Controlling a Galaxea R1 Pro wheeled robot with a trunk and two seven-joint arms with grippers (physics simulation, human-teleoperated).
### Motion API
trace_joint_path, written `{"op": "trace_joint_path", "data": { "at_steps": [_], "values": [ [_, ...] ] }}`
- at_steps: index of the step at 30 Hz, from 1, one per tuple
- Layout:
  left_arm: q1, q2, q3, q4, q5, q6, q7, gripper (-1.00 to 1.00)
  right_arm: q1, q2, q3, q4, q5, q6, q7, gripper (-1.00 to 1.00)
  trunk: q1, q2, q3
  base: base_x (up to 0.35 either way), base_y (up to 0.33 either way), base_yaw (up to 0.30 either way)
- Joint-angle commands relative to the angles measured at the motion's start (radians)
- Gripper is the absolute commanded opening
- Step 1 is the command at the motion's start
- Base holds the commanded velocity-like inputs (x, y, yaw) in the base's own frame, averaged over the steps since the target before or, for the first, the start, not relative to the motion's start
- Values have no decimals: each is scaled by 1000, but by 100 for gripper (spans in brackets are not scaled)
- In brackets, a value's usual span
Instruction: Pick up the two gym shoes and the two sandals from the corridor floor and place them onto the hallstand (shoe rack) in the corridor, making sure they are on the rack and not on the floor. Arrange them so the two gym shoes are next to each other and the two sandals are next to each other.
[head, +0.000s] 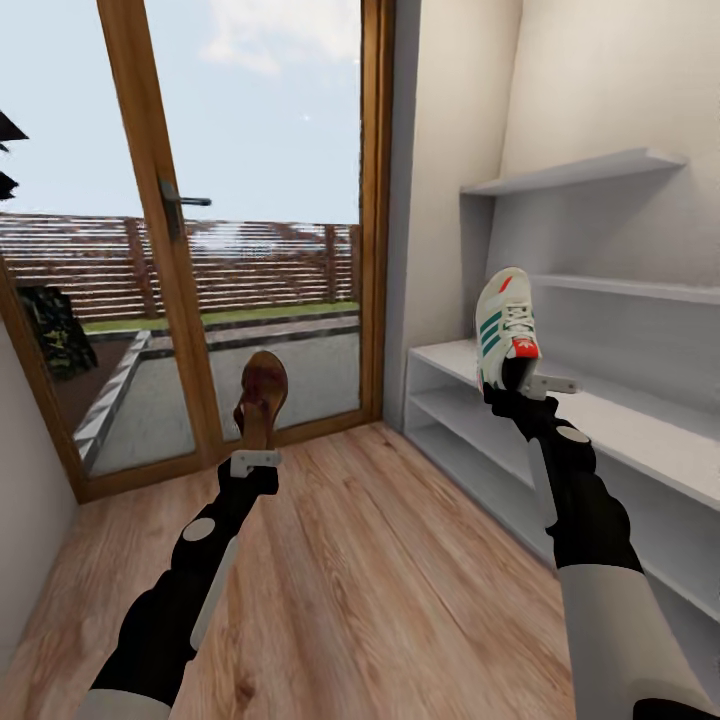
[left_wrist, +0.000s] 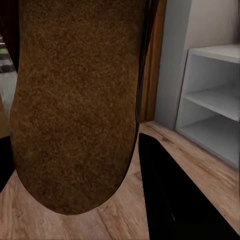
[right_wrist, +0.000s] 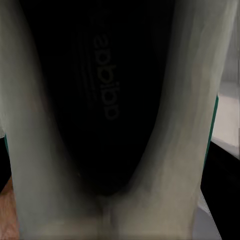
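- Presently the left gripper (head: 255, 458) is pinched on the heel end of a brown sandal (head: 262, 392); the sandal stands upright above the fingers, toe up, clear of the floor.
- Left wrist view: the sandal's (left_wrist: 75, 105) grainy brown surface sits right before the camera; one dark finger (left_wrist: 175, 200) runs beside it.
- Right gripper (head: 527, 384) is clamped on the heel of a white gym shoe (head: 506, 328) with green stripes and a red tongue patch; the shoe points up from the fingers, toe highest.
- Right wrist view: the gym shoe (right_wrist: 115, 120) is seen close, dark opening between pale sides.
- Beyond and below the right gripper: the white hallstand (head: 640, 430), flat top and two open tiers, against the wall. The shoe hangs above its near end, not resting on it.
- Under both arms: corridor floor (head: 380, 580), light wood planks.
- Ahead of the left gripper: a glazed door (head: 250, 200) in a wood frame, fence and patio outside.
- Above the hallstand: thin white wall shelves (head: 580, 172).
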Motion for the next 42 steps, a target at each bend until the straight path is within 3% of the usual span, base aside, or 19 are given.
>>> {"op": "trace_joint_path", "data": {
  "at_steps": [1, 24, 31, 42],
  "values": [
    [0, 0, 0, -2, -4, 6, -1, -100, -1, 1, 0, -1, 1, 6, 0, -100, 0, 0, -1, 279, 210, -259],
    [-1, 0, 0, -2, -4, 6, -1, -100, -1, 1, -1, -1, 1, 6, -2, -100, 0, 0, 7, 242, 182, -257],
    [-1, 0, 0, -2, -4, 6, -1, -100, -1, 1, -1, -1, 0, 6, -3, -100, 0, 0, 8, 46, 20, -43],
    [0, 0, 0, -1, -4, 6, -1, -100, -1, 0, -1, -2, -5, 6, -3, -100, 0, 0, 11, 259, 191, -83]
  ]
}}
